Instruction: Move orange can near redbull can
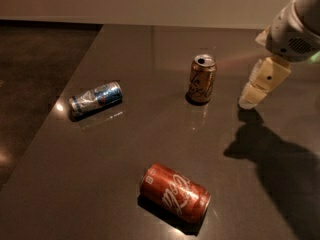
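The orange can point(202, 79) stands upright near the middle of the dark table, golden-orange with dark script and a silver top. The redbull can point(96, 99) lies on its side at the left, blue and silver, dented. My gripper point(248, 100) hangs at the right, a little right of the orange can and apart from it, its tip well above the table. It holds nothing.
A larger red-orange can with white script point(175, 192) lies on its side near the front. The table's left edge point(60, 94) runs diagonally, with dark floor beyond it. The arm's shadow point(272, 154) falls on the table at the right.
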